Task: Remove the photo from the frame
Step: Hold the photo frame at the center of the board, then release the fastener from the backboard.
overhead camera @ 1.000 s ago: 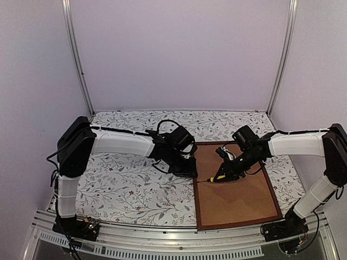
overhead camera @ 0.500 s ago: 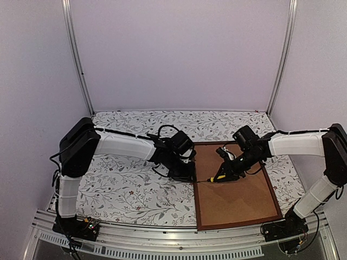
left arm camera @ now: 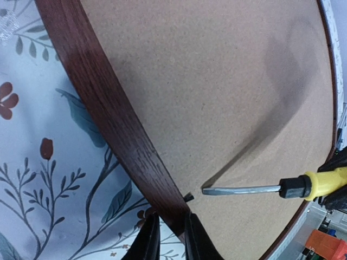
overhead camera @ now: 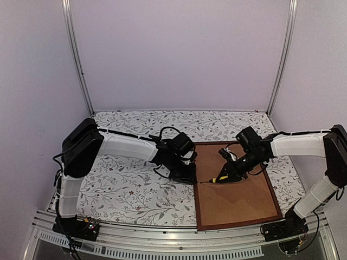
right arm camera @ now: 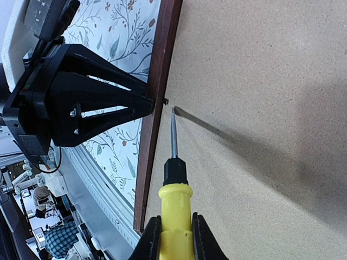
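The frame point(overhead camera: 196, 206) lies face down at the right of the table, with the plain brown backing board point(overhead camera: 238, 197) up. The photo is hidden beneath the board. My left gripper point(overhead camera: 187, 174) is slightly open at the outer edge of the frame's left rail point(left arm camera: 108, 108). My right gripper point(overhead camera: 232, 171) is shut on the yellow handle point(right arm camera: 174, 216) of a screwdriver point(overhead camera: 219, 178). The blade point(left arm camera: 244, 189) lies low over the board. Its tip is just short of a small black tab point(left arm camera: 188, 197) at the rail's inner edge, also in the right wrist view point(right arm camera: 166, 101).
A floral tablecloth point(overhead camera: 124, 184) covers the table left of the frame. A ribbed aluminium rail point(overhead camera: 162, 244) runs along the near edge. Lilac walls and two upright metal posts point(overhead camera: 76, 59) close in the back and sides.
My left gripper has shifted a little nearer along the frame's left rail. The right gripper and the screwdriver have barely moved.
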Tool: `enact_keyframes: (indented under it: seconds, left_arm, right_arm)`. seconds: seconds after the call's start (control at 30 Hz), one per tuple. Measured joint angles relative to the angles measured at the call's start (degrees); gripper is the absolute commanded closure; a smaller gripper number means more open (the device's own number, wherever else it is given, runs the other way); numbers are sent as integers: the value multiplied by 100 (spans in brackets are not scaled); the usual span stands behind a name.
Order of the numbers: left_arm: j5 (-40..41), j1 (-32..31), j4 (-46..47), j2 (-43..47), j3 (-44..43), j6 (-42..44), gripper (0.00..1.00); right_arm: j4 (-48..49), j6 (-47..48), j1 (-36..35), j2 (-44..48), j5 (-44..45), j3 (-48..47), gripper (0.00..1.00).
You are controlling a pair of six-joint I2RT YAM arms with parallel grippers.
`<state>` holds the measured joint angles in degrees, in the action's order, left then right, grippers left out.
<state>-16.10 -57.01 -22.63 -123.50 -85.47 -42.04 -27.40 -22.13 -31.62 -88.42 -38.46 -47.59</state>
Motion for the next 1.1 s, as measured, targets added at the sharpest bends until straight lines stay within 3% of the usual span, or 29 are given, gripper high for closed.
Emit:
enact_keyframes:
  seconds: [1.1]
  left_arm:
    - [-20,7,-188,-4,-94,-96,95]
  right_arm:
    - [153,275,254,-546,-640,-74,100]
